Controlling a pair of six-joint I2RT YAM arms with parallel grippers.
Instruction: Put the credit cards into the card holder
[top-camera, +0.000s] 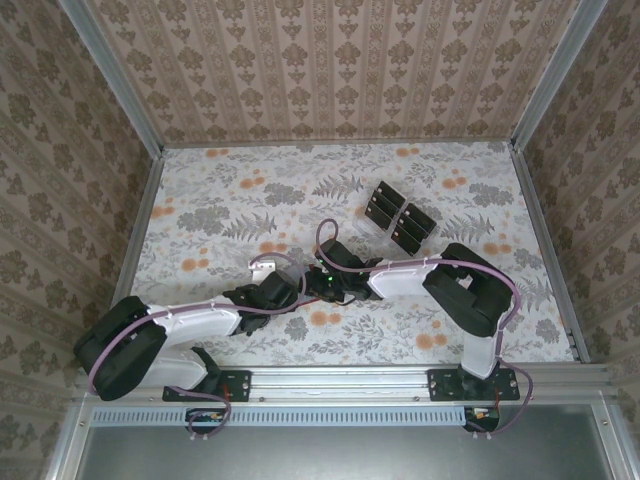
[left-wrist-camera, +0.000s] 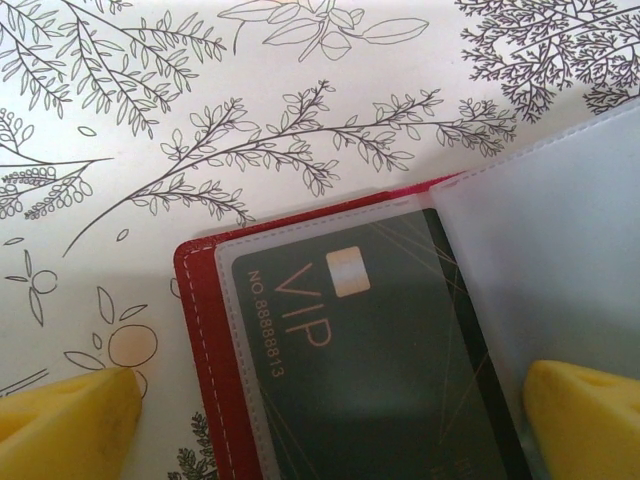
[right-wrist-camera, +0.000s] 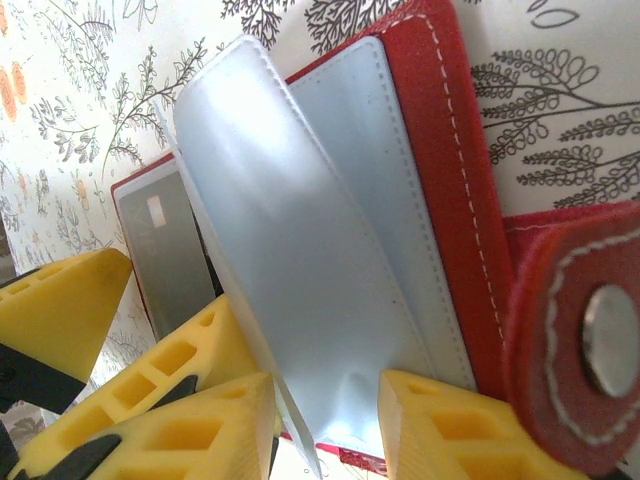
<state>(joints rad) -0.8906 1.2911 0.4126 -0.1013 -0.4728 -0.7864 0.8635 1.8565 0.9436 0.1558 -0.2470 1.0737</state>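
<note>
The red card holder lies open on the flowered table, under both grippers at the middle of the top view. One dark credit card marked VIP sits inside a clear sleeve of it. My left gripper is open, with its yellow fingers wide apart over that card. My right gripper is closing on another clear sleeve, which stands lifted and slightly buckled between the fingertips. The snap tab is at the right. Several more credit cards lie at the back right.
The spare cards rest in a clear plastic tray behind the right arm. Patterned walls close in the table on three sides. The left arm reaches in low from the near left.
</note>
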